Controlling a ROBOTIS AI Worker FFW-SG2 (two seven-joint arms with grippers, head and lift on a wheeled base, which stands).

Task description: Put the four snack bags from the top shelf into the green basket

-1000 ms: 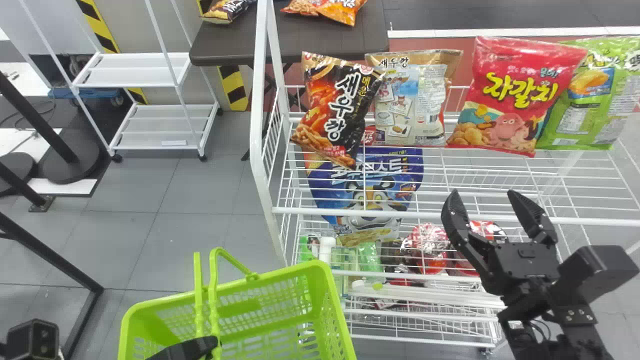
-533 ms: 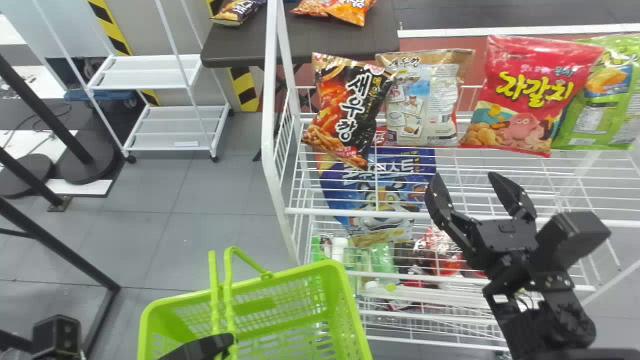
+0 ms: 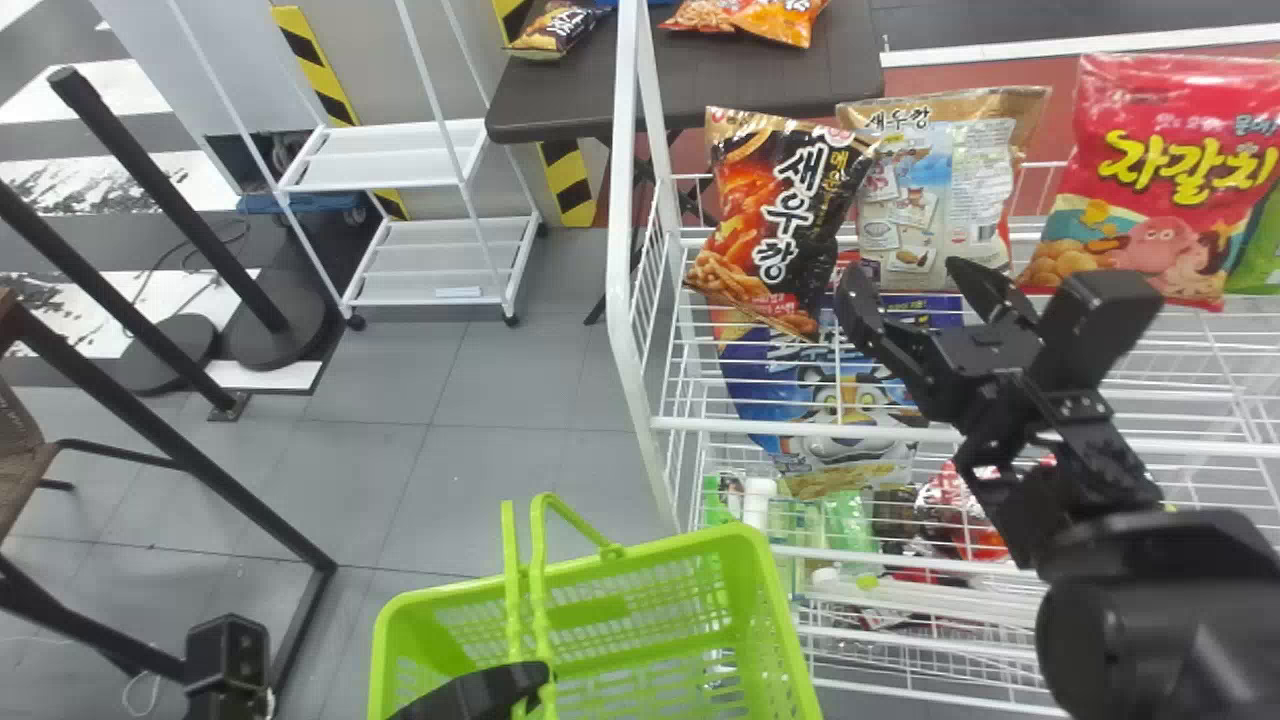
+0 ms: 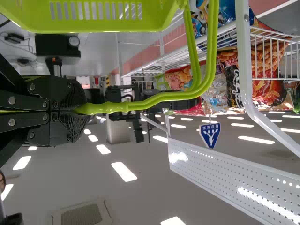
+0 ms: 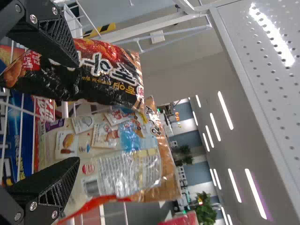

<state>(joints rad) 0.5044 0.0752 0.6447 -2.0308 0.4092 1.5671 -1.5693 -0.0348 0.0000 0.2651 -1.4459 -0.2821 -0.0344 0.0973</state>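
Plainly, white lettering [image 3: 788,214] on black bag [image 3: 774,226], right gripper [image 3: 906,274] apart, left gripper [image 3: 533,676] clamped on basket handle [image 3: 541,600]

Grey tiled floor [image 3: 400,480]; dark table [image 3: 750,80]; white wheeled rack [image 3: 385,158]; ceiling lights [image 4: 124,171] lit.

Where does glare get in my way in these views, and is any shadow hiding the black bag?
Right wrist view: shiny highlights across the beige bag; left wrist view: ceiling lights burnt to white, with bright streaks on the perforated panel; head view: fairly even light, no hard shadow across the black bag.
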